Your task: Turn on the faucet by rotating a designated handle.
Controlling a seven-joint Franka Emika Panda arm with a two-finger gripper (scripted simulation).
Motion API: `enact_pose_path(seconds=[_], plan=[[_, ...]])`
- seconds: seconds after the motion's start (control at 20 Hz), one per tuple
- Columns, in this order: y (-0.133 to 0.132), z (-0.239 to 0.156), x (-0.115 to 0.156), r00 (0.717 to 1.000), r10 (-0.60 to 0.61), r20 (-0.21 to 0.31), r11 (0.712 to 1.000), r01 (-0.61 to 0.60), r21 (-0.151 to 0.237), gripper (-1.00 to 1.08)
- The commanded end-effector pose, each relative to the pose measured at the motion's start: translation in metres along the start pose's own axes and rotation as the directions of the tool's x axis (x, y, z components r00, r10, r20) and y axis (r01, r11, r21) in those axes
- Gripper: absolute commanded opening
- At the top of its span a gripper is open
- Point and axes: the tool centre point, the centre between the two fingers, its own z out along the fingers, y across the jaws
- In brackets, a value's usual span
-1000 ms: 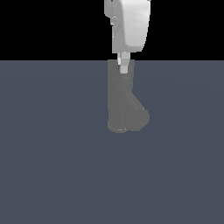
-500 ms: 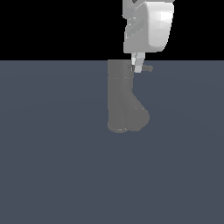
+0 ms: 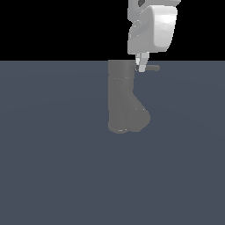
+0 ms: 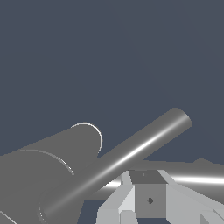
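The grey faucet (image 3: 119,96) stands upright on the dark floor, its rounded spout stub (image 3: 141,118) bulging out low on the exterior view's right. The thin handle (image 3: 153,68) sticks out sideways from the top cap toward the exterior view's right. My white gripper (image 3: 141,67) hangs down from above with its fingertips against the handle near the cap, and the fingers look pressed together with nothing between them. In the wrist view the handle (image 4: 140,151) runs diagonally away from the faucet body (image 4: 48,170), just past my gripper (image 4: 148,199).
A flat dark blue-grey floor (image 3: 52,176) surrounds the faucet. Above the horizon the background is black.
My gripper has moved toward the exterior view's right. The handle, not visible at first, has swung out and now points to the exterior view's right.
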Motion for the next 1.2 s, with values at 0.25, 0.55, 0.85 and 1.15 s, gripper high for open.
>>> enact_pose_path(seconds=[0.25, 0.55, 0.85, 1.15], plan=[[-0.018, 0.0, 0.035, 1.0, 0.031, -0.004, 0.999, -0.031, 0.011, -1.0], [-0.03, -0.001, 0.053, 0.999, 0.04, -0.005, 0.999, -0.04, 0.011, -1.0], [-0.042, -0.001, 0.07, 0.999, 0.049, -0.005, 0.999, -0.049, 0.011, -1.0], [-0.051, -0.001, 0.085, 0.998, 0.056, -0.005, 0.998, -0.056, 0.012, -1.0]])
